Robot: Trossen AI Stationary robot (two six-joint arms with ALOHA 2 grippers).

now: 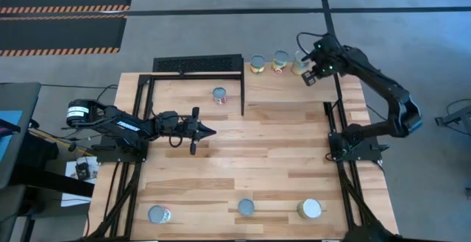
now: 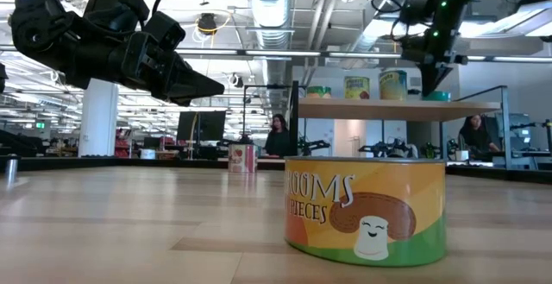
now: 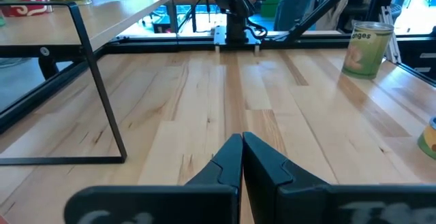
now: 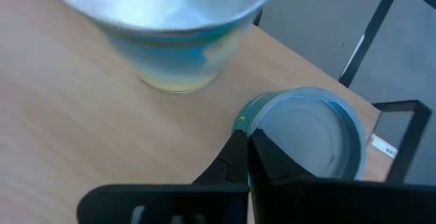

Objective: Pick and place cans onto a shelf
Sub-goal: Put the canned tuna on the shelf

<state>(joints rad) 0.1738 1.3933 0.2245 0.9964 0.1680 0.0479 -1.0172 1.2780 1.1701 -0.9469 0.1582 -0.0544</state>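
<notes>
Two end effectors closed and empty, right end effector (image 1: 310, 76) above shelf (image 1: 346, 95), left end effector (image 1: 210, 131) over table (image 1: 257, 168).

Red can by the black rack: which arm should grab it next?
Probably left: the left gripper hovers near the red can; the right gripper is away over the shelf.

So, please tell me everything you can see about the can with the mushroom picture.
The mushroom can is a short round tin standing upright on the light wood table, close to the low camera. Its paper label is orange and yellow with a green band at the bottom, a smiling brown-capped cartoon mushroom and partly visible white lettering. A thin metal rim shows at the top. From above it is most likely the silvery-topped can near the table's front edge. Nothing touches it except the table; both claws are far from it.
</notes>
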